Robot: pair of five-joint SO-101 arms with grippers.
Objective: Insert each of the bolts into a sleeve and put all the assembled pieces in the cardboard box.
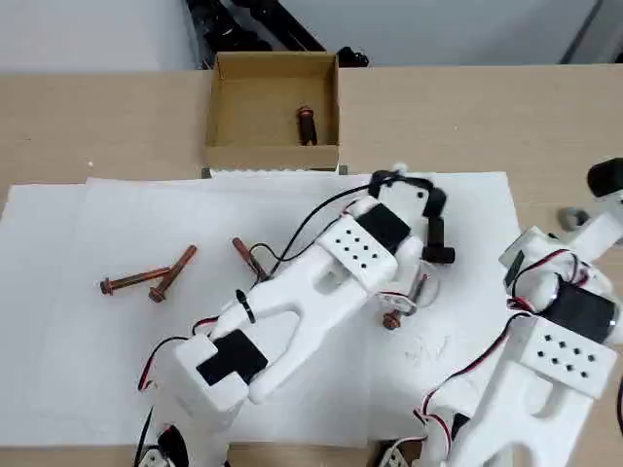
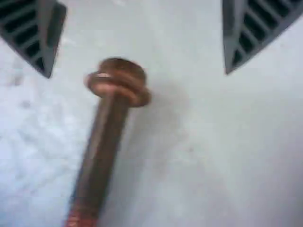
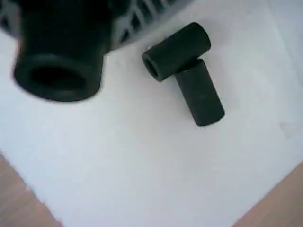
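wooden table (image 1: pixel 88 117) | white paper sheet (image 1: pixel 88 370) over it | pale grey surface (image 1: pixel 88 29) beyond far edge

You won't find anything to read in this one: no legible text, labels, brand marks, numbers or signs on anything in the three views. Even the cardboard box (image 1: pixel 273 157) up at 12 o'clock on the tabletop (image 1: pixel 97 117) just shows you plain brown walls.
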